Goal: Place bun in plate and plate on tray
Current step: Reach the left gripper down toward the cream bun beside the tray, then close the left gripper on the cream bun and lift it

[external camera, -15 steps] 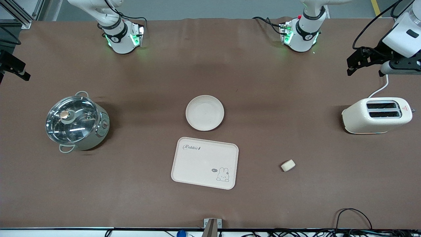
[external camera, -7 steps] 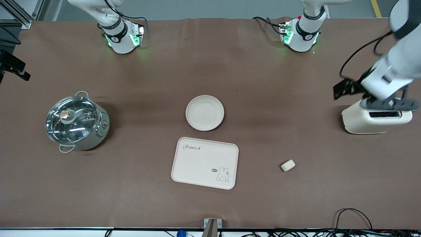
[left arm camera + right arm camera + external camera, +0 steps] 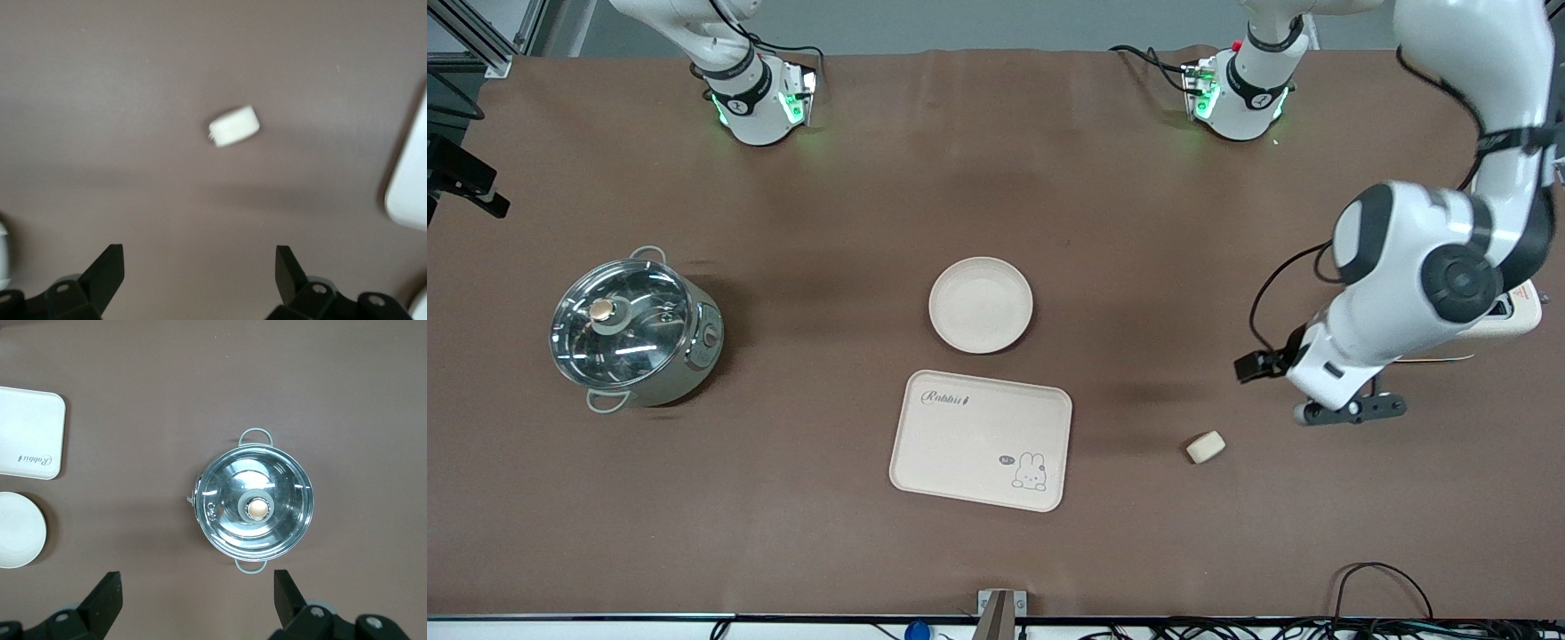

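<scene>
None of the task is done. Over the glass-lidded steel pot (image 3: 633,331) the right gripper (image 3: 197,597) waits, wide open, empty. Smooth round plate (image 3: 980,304) and matte rabbit tray (image 3: 980,440) lie bare on the counter; the soft stubby bun (image 3: 1205,446) rests near the open, empty left gripper (image 3: 1348,408).

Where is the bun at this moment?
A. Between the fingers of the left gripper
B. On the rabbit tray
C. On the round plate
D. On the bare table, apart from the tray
D: the bun lies on the brown table, apart from the tray toward the left arm's end, while the open left gripper hangs above it, empty.
</scene>
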